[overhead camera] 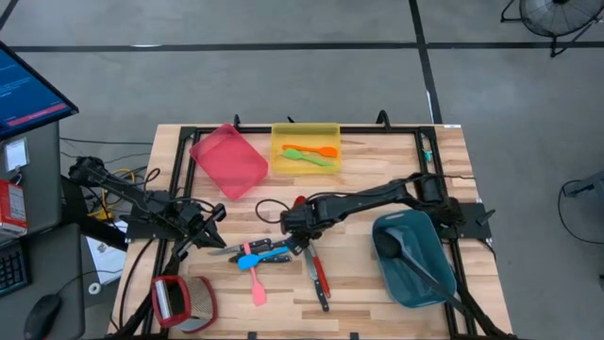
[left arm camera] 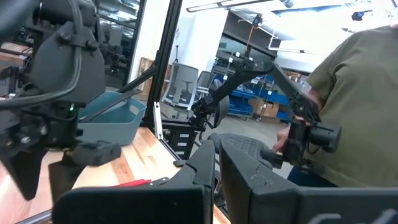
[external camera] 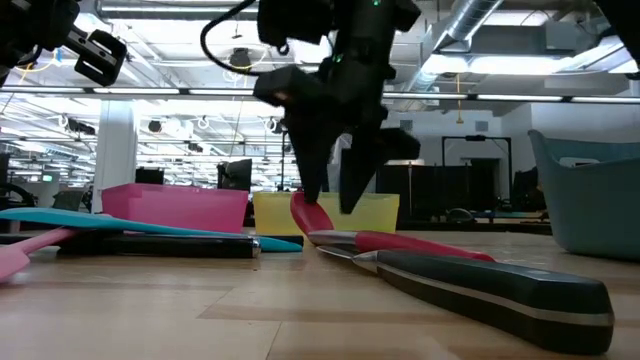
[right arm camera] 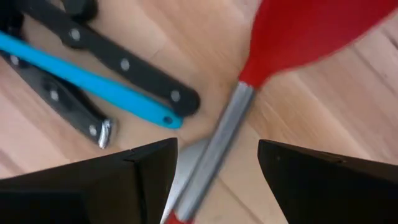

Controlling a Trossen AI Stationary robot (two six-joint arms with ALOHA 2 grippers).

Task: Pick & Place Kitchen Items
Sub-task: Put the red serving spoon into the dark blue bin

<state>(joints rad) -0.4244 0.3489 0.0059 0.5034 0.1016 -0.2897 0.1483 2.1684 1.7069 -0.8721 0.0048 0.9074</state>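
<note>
The right gripper (overhead camera: 300, 225) hangs low over the middle of the wooden table (overhead camera: 377, 283), its two dark fingers (right arm camera: 124, 180) spread apart on either side of the steel neck of a long red spoon (right arm camera: 249, 93). In the right wrist view the spoon's red bowl lies just ahead of the fingers and the neck runs through the gap between them; whether the fingers touch it cannot be told. In the low view the fingers (external camera: 305, 170) point down at the spoon's bowl, which rests on the table.

Just beside the red spoon lies a cluster of utensils: a blue spatula (overhead camera: 255, 259), a pink spatula (overhead camera: 258, 288) and black-handled steel knives (overhead camera: 316, 283), some crossing one another.

At the far edge of the table, a yellow plastic bin (overhead camera: 304, 132) holds an orange spatula (overhead camera: 311, 150) and a green spatula (overhead camera: 313, 161). A pink plastic bin (overhead camera: 228, 161) sits tilted beside it. A teal plastic bin (overhead camera: 425, 283) on the right holds a black spoon (overhead camera: 406, 260).

The left gripper (overhead camera: 208, 222) waits above the table's left edge, its fingers seemingly close together, holding nothing. A person in an olive shirt (left arm camera: 360, 106) shows in the left wrist view
</note>
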